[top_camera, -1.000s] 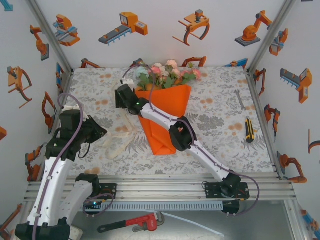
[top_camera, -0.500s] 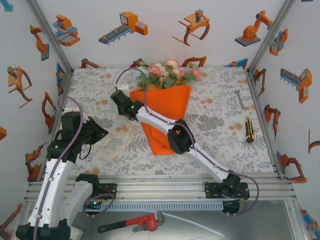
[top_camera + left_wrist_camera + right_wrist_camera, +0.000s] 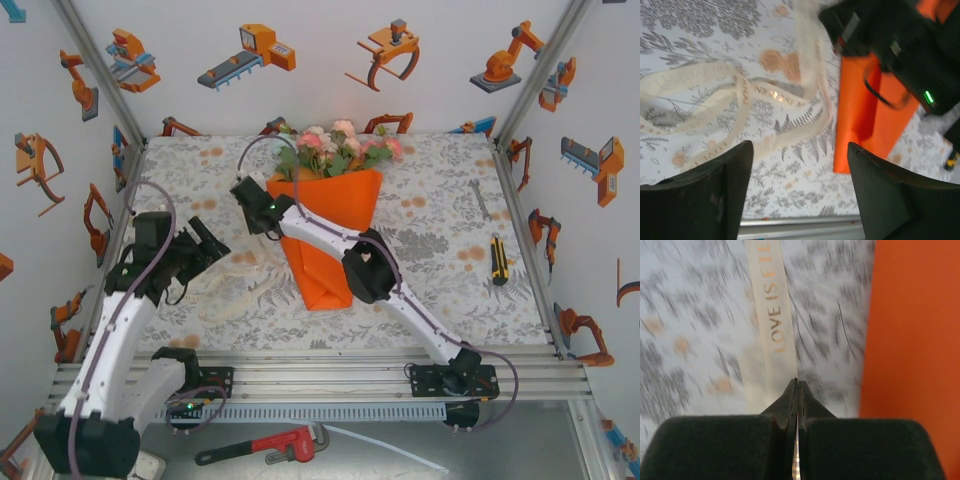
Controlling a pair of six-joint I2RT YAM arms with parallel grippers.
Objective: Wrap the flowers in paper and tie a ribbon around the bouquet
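From above, the bouquet [image 3: 335, 225] lies in the middle of the flowered cloth [image 3: 440, 225]. Its orange paper [image 3: 330, 260] is folded into a cone with the point toward the arms. The flowers [image 3: 335, 145] spill out of the far end. The cream ribbon [image 3: 240, 262] lies loose on the cloth to the left of the cone. The left gripper [image 3: 213, 245] hangs near the ribbon with its fingers spread. The right gripper [image 3: 244, 194] reaches across the cone to its upper left edge; its jaws cannot be made out from this height.

In the left wrist view, the left gripper [image 3: 800, 150] is wide open, its two dark fingers [image 3: 715, 195] well apart with nothing between them. The ribbon [image 3: 740, 95] curls in loose loops on the cloth beyond the fingertips, and one strand runs up toward the black body of the right gripper. The paper [image 3: 860, 110] lies to the right of the loops.

In the right wrist view, the right gripper [image 3: 796, 390] is closed tight on the ribbon [image 3: 770, 305]. A thin cream edge shows in the seam between the fingers. The strand, printed with gold letters, runs straight away from the tips over the cloth [image 3: 690, 315], with the paper [image 3: 910, 340] just beside it on the right.
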